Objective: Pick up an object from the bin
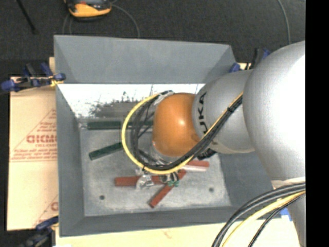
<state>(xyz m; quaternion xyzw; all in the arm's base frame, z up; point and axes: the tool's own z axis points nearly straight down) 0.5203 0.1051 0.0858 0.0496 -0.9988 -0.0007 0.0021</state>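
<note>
Grey bin [69, 153] walls enclose a few scattered sticks. The gripper [144, 180] is set low among crossed red-brown sticks [124, 181] near the lower wall; whether it is spread or closed cannot be told. Two overlapping sticks could be pinched together and one dropped.

Single overhead camera, slightly oblique, close on bin [69, 153]; arm [267, 102] at right

Orange-black device [87, 3] — lying on dark floor [169, 9].
</note>
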